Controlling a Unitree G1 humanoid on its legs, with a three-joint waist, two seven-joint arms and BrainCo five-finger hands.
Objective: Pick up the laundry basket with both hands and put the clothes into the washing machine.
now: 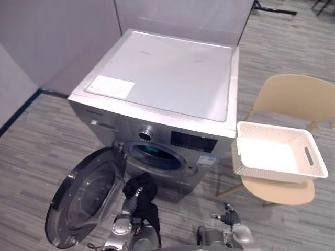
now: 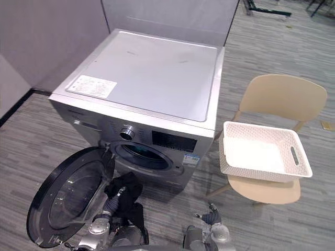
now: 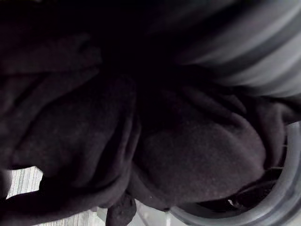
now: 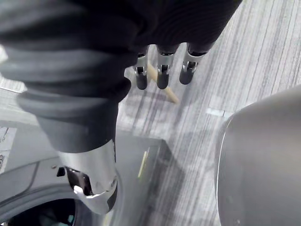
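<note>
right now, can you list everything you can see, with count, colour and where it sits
washing machine: one, silver, centre, against the partitions
door: one, round, dark glass, swung open to the robot's left
label: one, white, on the machine's top near its left front corner
laundry basket: one, white, on the chair seat, looks empty
chair: one, beige, right of the machine
black garment: one, bunched low before the machine's front
partition walls: grey, behind the machine
floor: grey, striped
left hand: holding the black garment
right hand: low, right of it, fingers relaxed, empty
</note>
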